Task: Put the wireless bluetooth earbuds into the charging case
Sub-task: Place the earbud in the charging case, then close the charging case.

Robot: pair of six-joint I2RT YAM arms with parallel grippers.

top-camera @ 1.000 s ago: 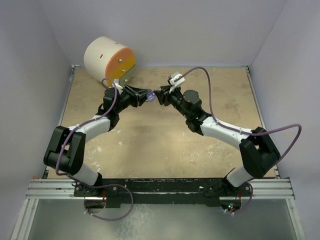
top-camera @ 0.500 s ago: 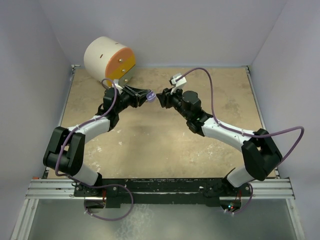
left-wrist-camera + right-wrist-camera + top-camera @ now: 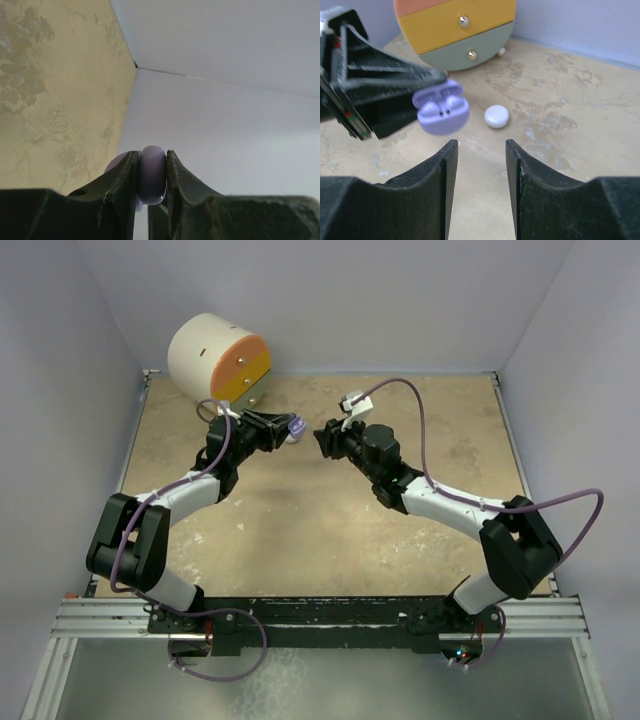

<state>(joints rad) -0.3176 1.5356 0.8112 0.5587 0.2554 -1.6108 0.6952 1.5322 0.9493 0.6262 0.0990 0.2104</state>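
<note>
R claw (image 3: 481, 146) backed off — case (image 3: 442, 112) in L claw (image 3: 152, 156).

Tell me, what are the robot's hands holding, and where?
The left gripper pinches the open purple case by its lower half. The right gripper holds nothing.

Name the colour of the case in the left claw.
The case is lilac; see the right wrist view.

Pale lilac walls (image 3: 350, 300) on three sides; mottled tan surface (image 3: 300, 530); round drawer cabinet (image 3: 215, 358) far left corner; metal rail (image 3: 320, 618) near edge.
</note>
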